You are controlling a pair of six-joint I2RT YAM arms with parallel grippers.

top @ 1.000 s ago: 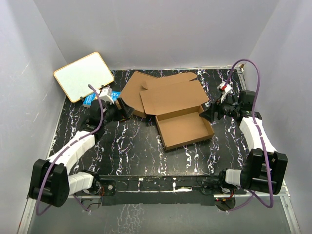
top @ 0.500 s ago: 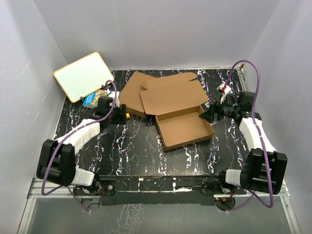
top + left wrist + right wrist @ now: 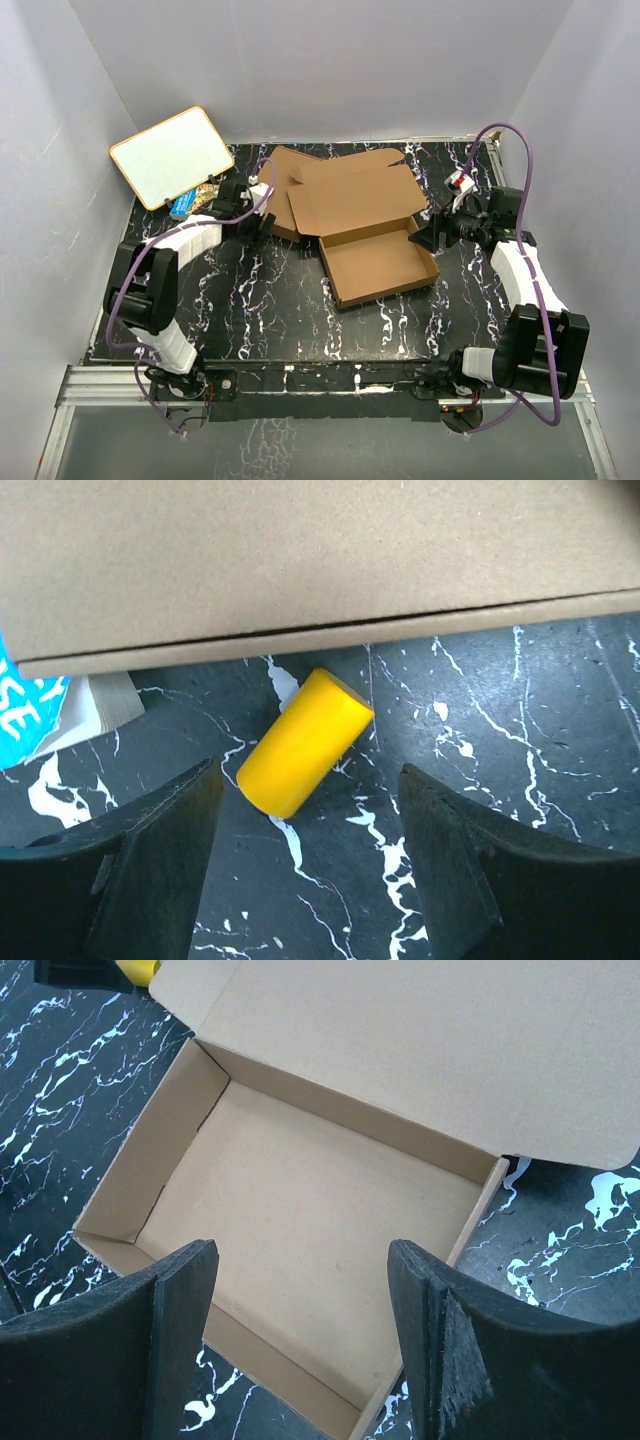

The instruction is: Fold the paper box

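Note:
The paper box (image 3: 378, 264) lies mid-table as an open tray with raised walls, its lid (image 3: 355, 200) folded back flat behind it. In the right wrist view the tray's floor (image 3: 300, 1210) lies below and ahead of my right gripper (image 3: 298, 1256), which hangs open and empty at the box's right end (image 3: 426, 232). My left gripper (image 3: 257, 226) is away from the box, low over the table to its left. It stands open, and a yellow cylinder (image 3: 305, 742) lies just ahead of its fingertips (image 3: 308, 776), untouched.
A plain flat brown box (image 3: 272, 188) lies behind the left gripper, its edge (image 3: 320, 560) just past the cylinder. A blue and white book (image 3: 30, 705) sits to the left (image 3: 185, 206). A white board with an orange rim (image 3: 172, 155) leans in the back left corner.
My left arm has come down, bringing its gripper close to the flat brown box and the yellow cylinder. The right arm and the paper box have not moved.

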